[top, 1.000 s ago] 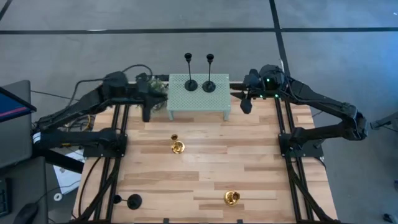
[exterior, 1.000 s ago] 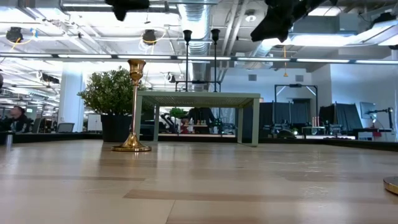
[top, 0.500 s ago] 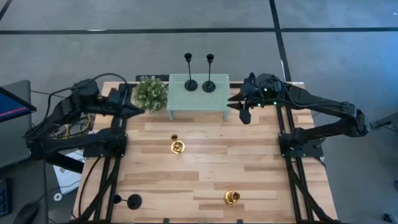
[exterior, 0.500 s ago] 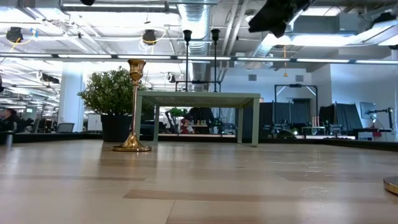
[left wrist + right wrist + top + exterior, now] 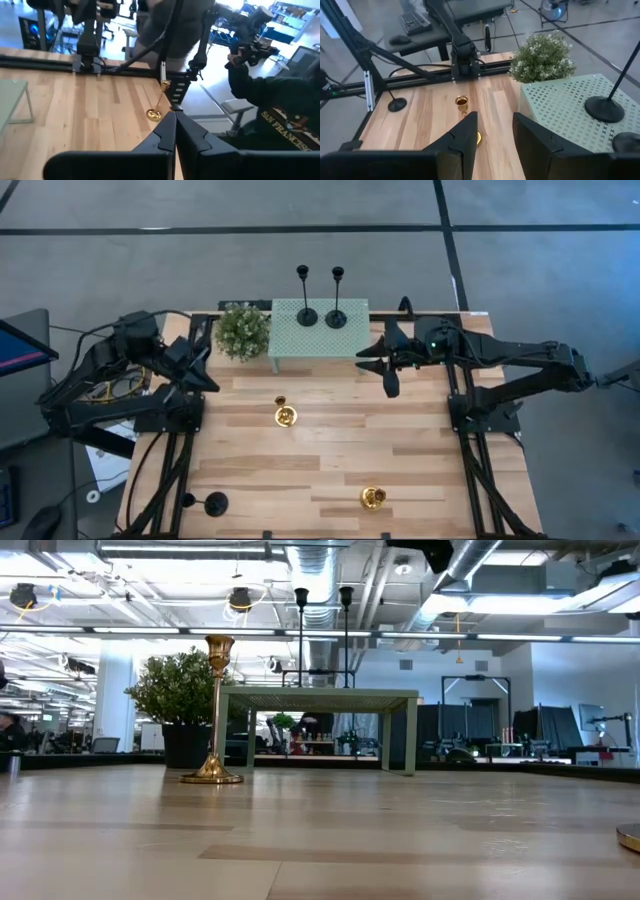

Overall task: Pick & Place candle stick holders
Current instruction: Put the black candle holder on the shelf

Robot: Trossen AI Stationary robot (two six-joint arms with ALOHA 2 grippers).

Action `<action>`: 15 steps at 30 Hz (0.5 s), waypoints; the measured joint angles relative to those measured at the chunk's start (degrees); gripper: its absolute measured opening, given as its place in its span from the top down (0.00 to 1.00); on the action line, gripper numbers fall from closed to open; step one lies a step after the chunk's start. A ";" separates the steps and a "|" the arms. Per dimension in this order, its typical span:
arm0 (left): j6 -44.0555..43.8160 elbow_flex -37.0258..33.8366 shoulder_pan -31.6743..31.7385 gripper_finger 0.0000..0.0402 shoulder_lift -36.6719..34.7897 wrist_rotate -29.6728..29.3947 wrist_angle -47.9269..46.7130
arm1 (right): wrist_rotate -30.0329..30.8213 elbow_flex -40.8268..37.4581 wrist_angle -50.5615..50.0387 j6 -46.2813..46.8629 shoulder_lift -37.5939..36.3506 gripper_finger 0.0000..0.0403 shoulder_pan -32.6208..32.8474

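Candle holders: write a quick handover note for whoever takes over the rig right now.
Left gripper: shut, empty, at the table's left edge.
Right gripper: open, empty, raised just front-right of the green stand.
Done: two black holders on the stand.
Probably left: mid-table gold holder, front gold holder, corner black holder at front-left.

- Two black holders [image 5: 320, 296] upright, side by side on the far green stand [image 5: 300, 332].
- Two gold holders [image 5: 286, 413] upright: mid-tabletop and near-right.
- Third black holder [image 5: 213, 503] at the near-left corner.
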 joint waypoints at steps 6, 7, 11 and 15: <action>-1.81 -0.75 0.00 0.99 -3.05 -2.45 1.86 | 6.65 -0.11 0.31 1.98 1.16 0.71 4.05; -1.84 -1.83 0.00 0.99 -3.19 -2.94 3.00 | 7.43 -0.12 0.54 2.15 1.48 0.71 4.36; -1.92 -7.86 0.00 0.99 -2.35 -4.21 12.06 | 8.61 -0.24 1.53 2.19 3.55 0.71 5.53; -1.95 -14.29 -0.06 0.99 1.03 -6.55 22.73 | 8.76 -0.13 3.09 1.70 5.90 0.71 5.89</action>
